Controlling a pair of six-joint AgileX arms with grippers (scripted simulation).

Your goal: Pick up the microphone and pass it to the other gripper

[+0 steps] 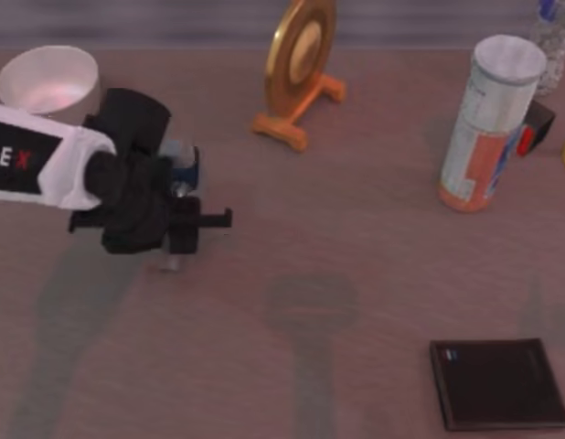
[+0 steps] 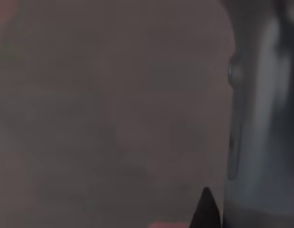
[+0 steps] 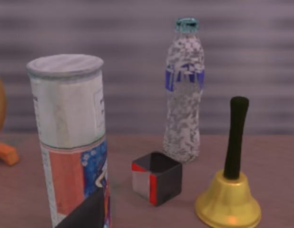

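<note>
My left arm reaches in from the table's left side, and its gripper (image 1: 186, 222) is low over the microphone (image 1: 183, 167). The arm hides most of it. A bluish part shows behind the wrist and a small grey end (image 1: 170, 263) sticks out in front. In the left wrist view the grey metal handle (image 2: 261, 118) fills one side, very close, with one black fingertip (image 2: 206, 211) against its edge. The gripper is shut on the microphone. The other gripper, my right one (image 3: 130, 221), is outside the top view. One of its fingers (image 3: 92, 211) shows, and the gripper stands open, holding nothing.
A white bowl (image 1: 47, 78) sits just behind the left arm. A golden disc on an orange stand (image 1: 301, 64) is at the back centre. At the back right stand a tall canister (image 1: 488, 123), a black-and-red cube (image 3: 156, 183), a bottle (image 3: 184, 95) and a brass bell (image 3: 229, 202). A black pad (image 1: 500, 384) lies front right.
</note>
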